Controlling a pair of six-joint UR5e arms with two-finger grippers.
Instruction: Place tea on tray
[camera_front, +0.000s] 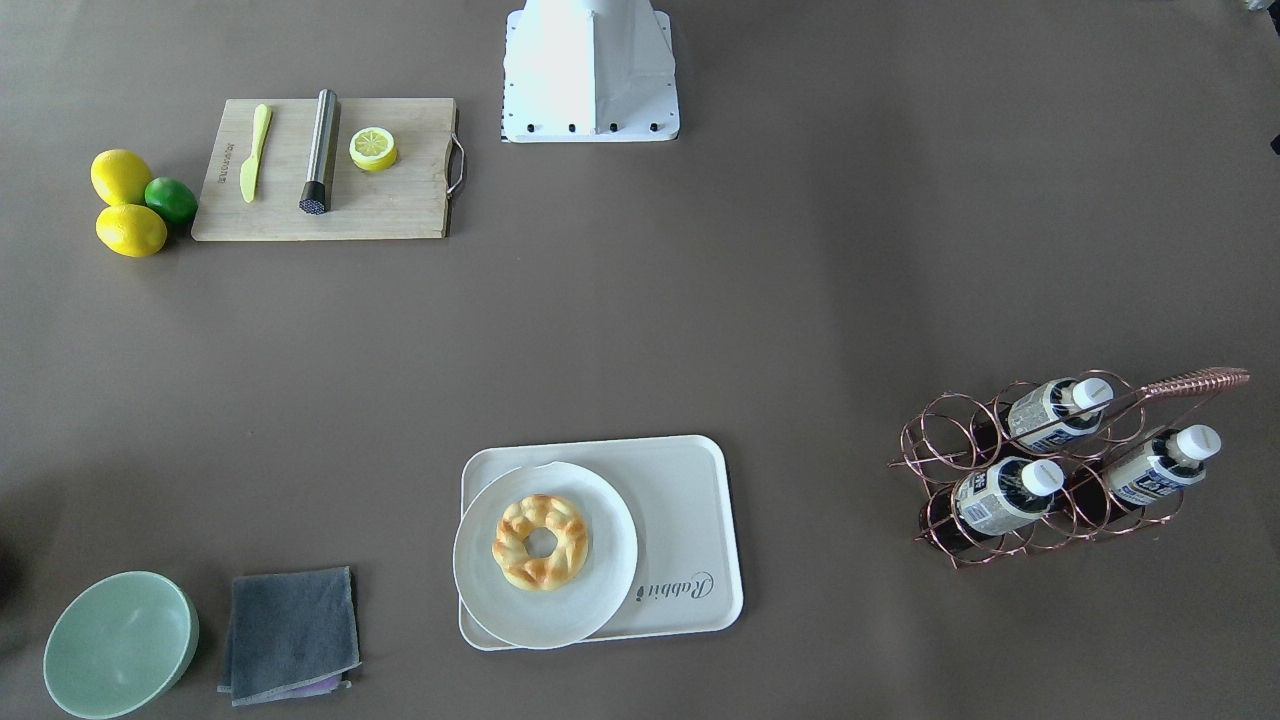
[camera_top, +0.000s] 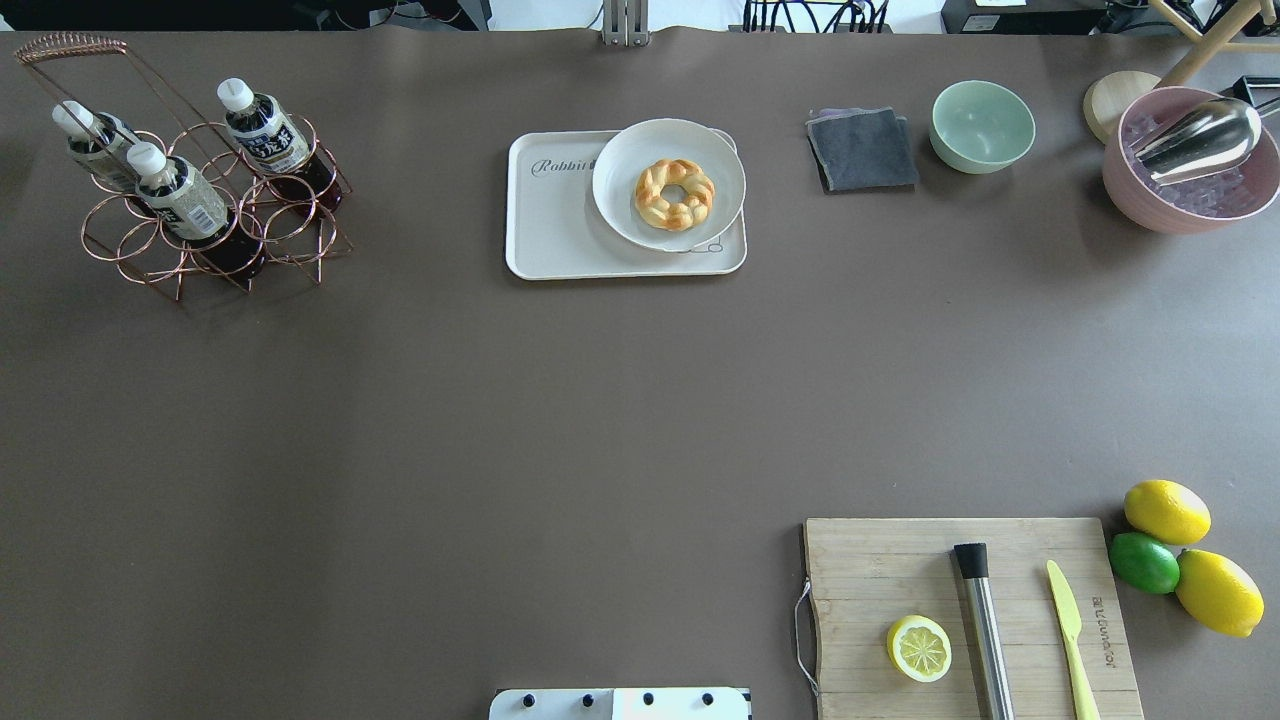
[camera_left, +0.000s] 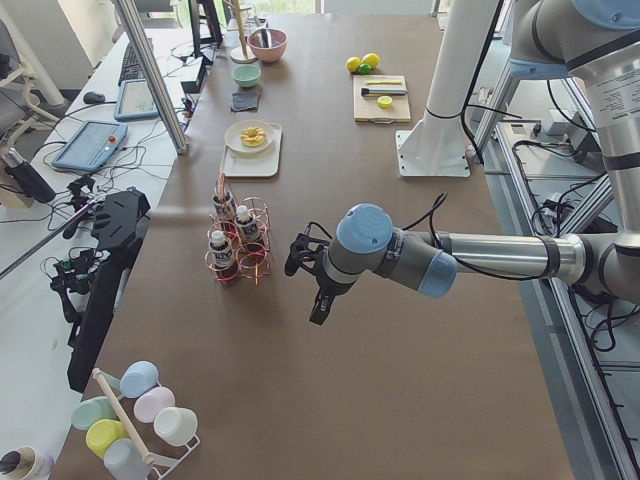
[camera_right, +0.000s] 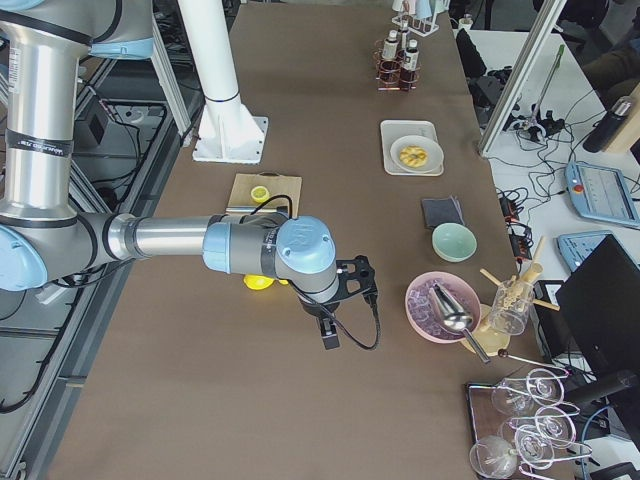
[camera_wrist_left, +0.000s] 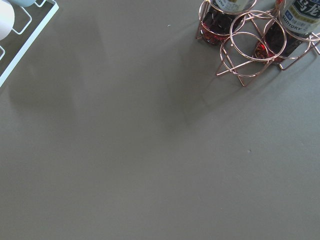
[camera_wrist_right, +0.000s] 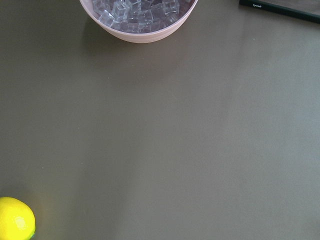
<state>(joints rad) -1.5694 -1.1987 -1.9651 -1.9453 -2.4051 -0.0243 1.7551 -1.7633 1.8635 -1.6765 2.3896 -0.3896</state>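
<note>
Three tea bottles stand in a copper wire rack (camera_front: 1195, 380): one (camera_front: 1000, 497) in front, two (camera_front: 1055, 410) (camera_front: 1160, 468) behind; in the overhead view they are at the far left (camera_top: 180, 195). The cream tray (camera_front: 690, 500) holds a white plate (camera_front: 600, 570) with a braided doughnut (camera_front: 540, 541); its "Rabbit" end (camera_top: 550, 220) is bare. My left gripper (camera_left: 318, 315) hangs over the bare table beside the rack; it is open. My right gripper (camera_right: 330, 338) hangs near the pink ice bowl (camera_right: 445, 305); it is open too.
A wooden cutting board (camera_top: 900, 560) carries a lemon half (camera_top: 919, 648), a steel muddler (camera_top: 982, 620) and a yellow knife (camera_top: 1070, 630). Two lemons (camera_top: 1166, 511) and a lime (camera_top: 1143, 562) lie beside it. A green bowl (camera_top: 982, 125) and a grey cloth (camera_top: 862, 150) lie past the tray.
</note>
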